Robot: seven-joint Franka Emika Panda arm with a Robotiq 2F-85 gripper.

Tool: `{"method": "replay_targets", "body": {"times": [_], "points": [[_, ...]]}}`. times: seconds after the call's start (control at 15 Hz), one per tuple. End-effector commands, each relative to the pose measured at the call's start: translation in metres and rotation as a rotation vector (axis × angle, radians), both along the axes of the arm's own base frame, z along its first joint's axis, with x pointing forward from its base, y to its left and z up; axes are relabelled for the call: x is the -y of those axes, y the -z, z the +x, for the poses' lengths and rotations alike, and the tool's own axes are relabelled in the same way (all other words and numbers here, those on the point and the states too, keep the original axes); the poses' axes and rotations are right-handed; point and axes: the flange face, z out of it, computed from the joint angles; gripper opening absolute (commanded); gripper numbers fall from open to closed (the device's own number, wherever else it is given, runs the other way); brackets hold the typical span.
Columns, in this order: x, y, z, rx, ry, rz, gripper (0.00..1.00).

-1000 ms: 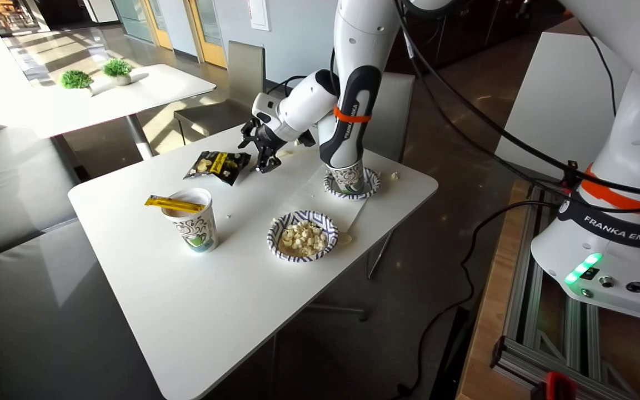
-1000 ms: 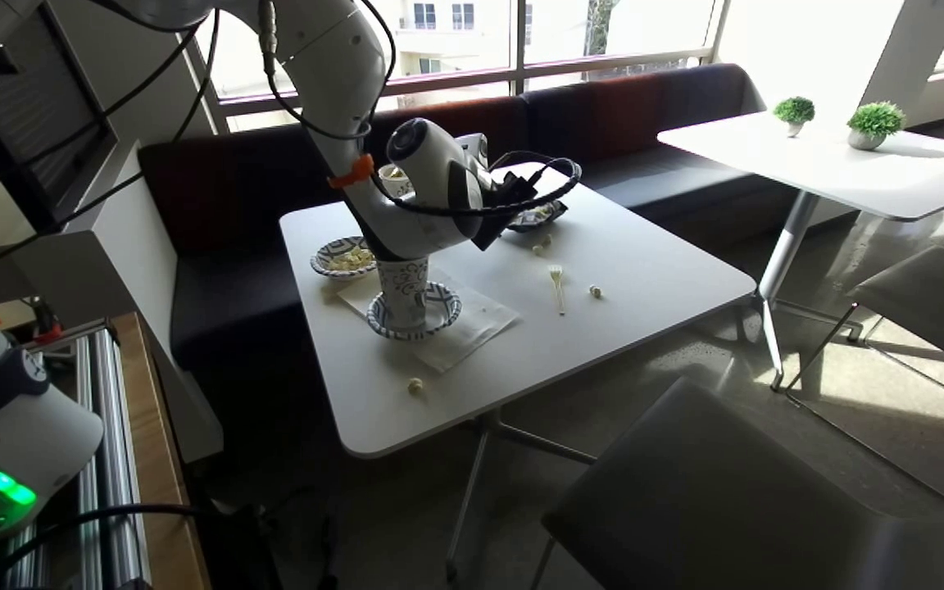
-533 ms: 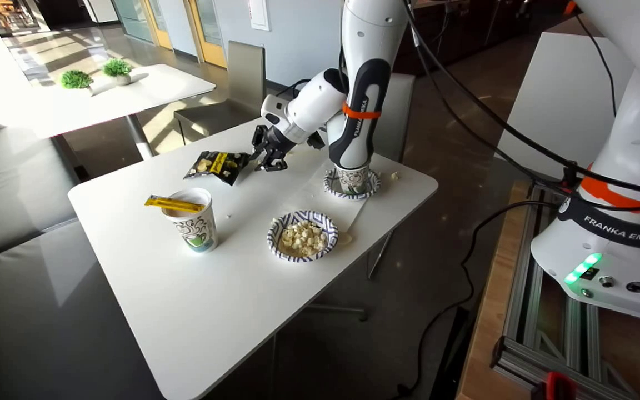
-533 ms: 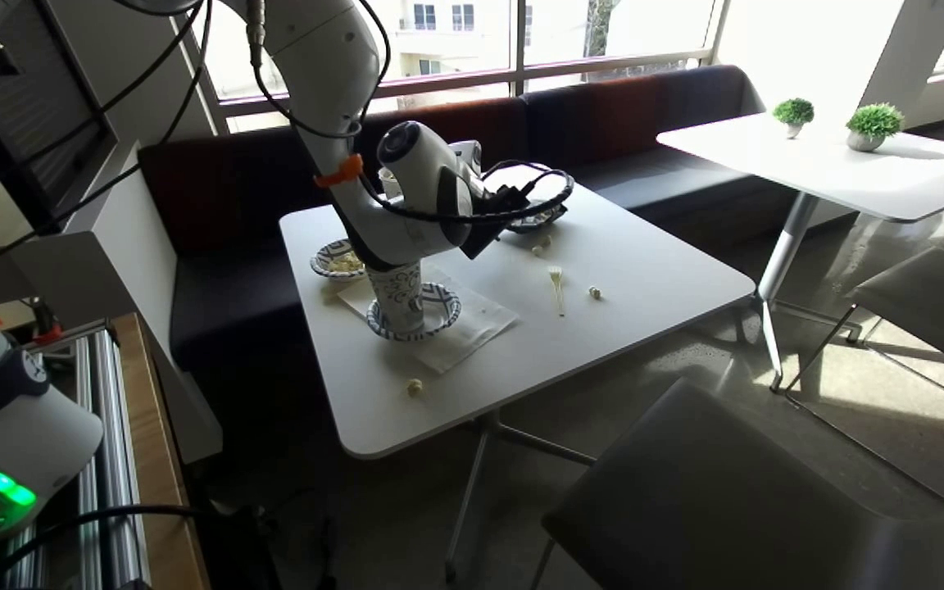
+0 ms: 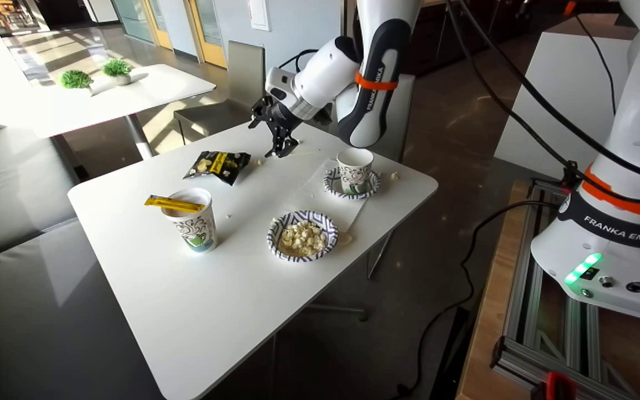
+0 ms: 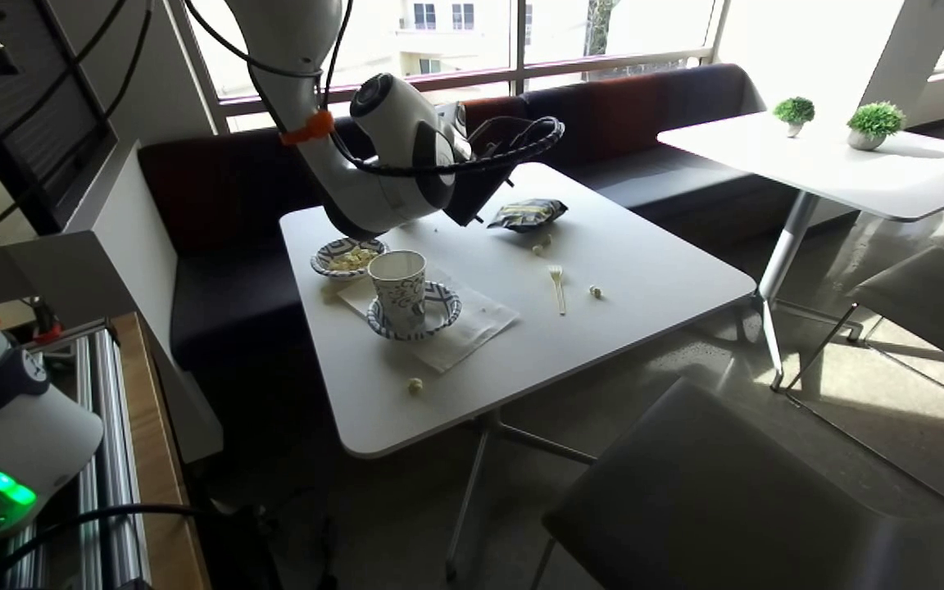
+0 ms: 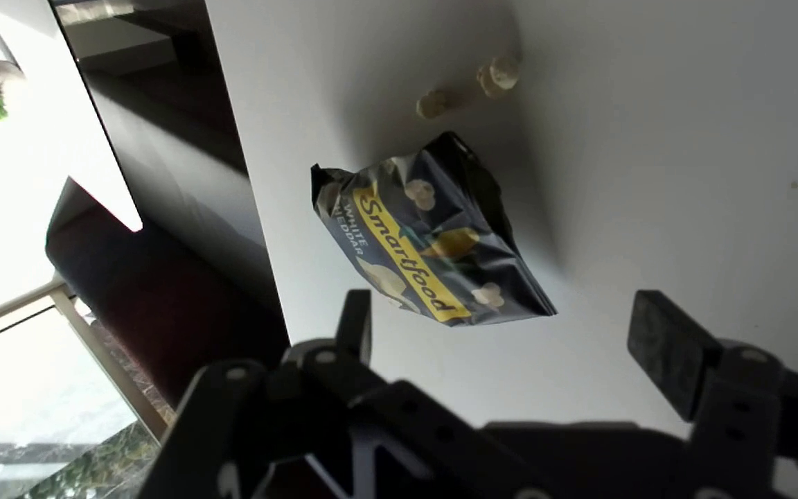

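White table [image 5: 231, 311]: rounded corners, clock hours read in an exterior view;
Snack bag [image 5: 219, 165]: lying between 11 and 12 o'clock;
Tall cup [image 5: 198, 233]: upright at 9 o'clock;
Popcorn bowl [image 5: 309, 215]: 3 o'clock;
Napkin [image 5: 346, 210]: between 2 and 3 o'clock, partly under a second bowl [image 5: 374, 183];
Fork [image 6: 557, 287]: flat, in an exterior view, with a popcorn piece [image 6: 596, 292] near its 3 o'clock.

The crumpled glossy black snack bag [image 7: 433, 239] bears a yellow band; the round white paper popcorn bowl [image 5: 328, 226], indigo lines.

Cup [image 6: 401, 293] upright in patterned bowl [image 6: 444, 306]; pale fork [image 6: 557, 286] on table [image 6: 652, 274].
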Motion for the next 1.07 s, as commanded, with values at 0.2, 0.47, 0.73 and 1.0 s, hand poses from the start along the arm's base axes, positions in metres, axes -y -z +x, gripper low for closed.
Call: {"method": "replay_targets", "body": {"times": [0.2,0.47,0.73,1.0], "points": [[-0.012,-0.013,0.011,-0.029,-0.188,-0.260,1.00],[-0.017,-0.016,0.034,-0.056,-0.228,-0.392,1.00],[-0.019,-0.010,0.062,-0.044,-0.207,-0.396,1.00],[-0.010,0.004,0.081,-0.043,-0.208,-0.387,1.00]]}}
